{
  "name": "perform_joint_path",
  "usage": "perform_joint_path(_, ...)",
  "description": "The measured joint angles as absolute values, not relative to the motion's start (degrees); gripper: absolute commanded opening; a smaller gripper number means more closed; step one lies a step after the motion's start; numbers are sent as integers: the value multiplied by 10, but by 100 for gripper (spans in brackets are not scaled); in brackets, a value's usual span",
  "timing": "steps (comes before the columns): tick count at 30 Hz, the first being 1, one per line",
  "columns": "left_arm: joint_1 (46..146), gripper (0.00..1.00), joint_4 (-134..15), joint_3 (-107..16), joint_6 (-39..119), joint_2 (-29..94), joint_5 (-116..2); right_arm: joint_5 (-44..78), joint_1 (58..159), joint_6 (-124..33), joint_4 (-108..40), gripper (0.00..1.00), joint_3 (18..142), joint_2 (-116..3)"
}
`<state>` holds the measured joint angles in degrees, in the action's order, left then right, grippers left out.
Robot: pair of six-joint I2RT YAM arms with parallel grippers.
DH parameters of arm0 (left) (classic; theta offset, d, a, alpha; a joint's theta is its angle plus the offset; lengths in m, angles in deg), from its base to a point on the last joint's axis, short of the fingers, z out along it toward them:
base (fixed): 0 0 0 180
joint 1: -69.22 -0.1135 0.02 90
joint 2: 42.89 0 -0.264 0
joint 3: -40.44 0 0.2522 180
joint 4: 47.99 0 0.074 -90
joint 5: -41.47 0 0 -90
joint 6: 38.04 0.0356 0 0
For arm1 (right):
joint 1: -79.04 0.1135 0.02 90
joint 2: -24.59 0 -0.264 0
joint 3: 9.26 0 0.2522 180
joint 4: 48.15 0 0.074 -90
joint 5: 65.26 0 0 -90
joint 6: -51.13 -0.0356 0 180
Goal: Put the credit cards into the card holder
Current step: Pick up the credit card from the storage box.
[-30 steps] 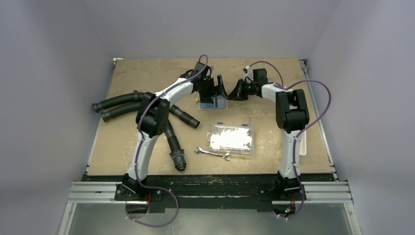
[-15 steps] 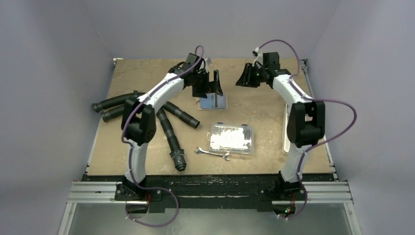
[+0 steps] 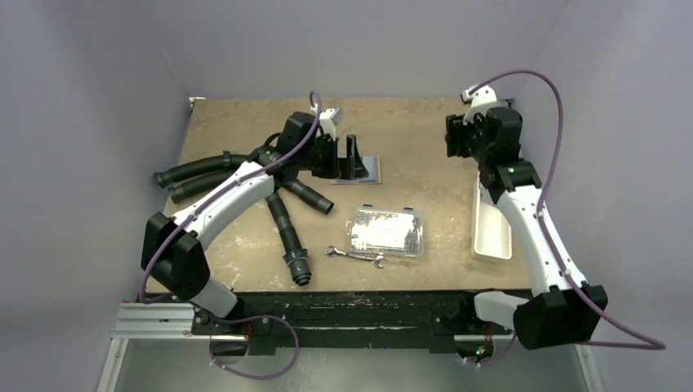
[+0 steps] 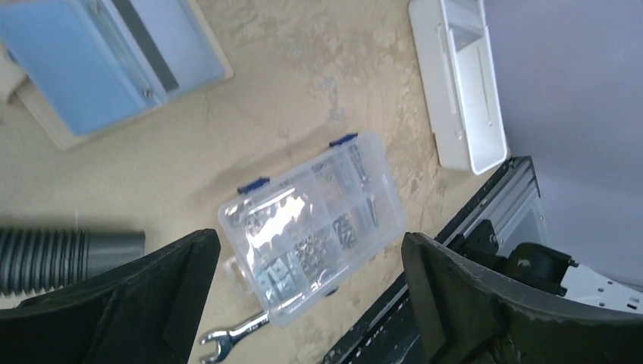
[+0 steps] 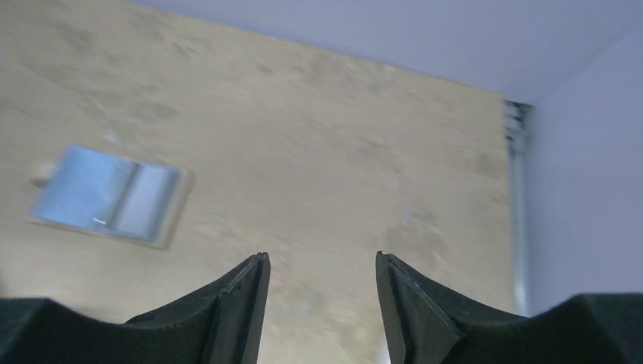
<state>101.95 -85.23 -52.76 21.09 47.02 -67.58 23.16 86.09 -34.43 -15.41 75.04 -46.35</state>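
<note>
Past the clear plastic compartment box [image 3: 386, 231], the grey-blue, tan-edged card holder [image 3: 369, 170] lies on the bench [image 3: 441, 188], light-blue credit cards [image 4: 68, 68] seemingly inside. The left fingers [image 4: 152, 303] hover beside it, spread wide, empty; farther right, the right fingers [image 5: 235, 303] stand part-open, empty.

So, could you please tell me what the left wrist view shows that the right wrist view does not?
Only the left wrist view shows the clear compartment box, the wrench beside it, a ribbed hose and the white tray. Only the right wrist view shows the back wall and the table's far corner below it. Both show the card holder lying on the tan table.
</note>
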Motion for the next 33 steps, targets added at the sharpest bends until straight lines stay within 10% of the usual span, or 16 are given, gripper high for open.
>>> perform_joint_path(11,1022,99,-792,-453,181,423,-681,336,677,-41,-161,63,541,-335)
perform_joint_path(33,1037,100,-794,-453,186,418,-667,100,599,263,-132,69,509,-473)
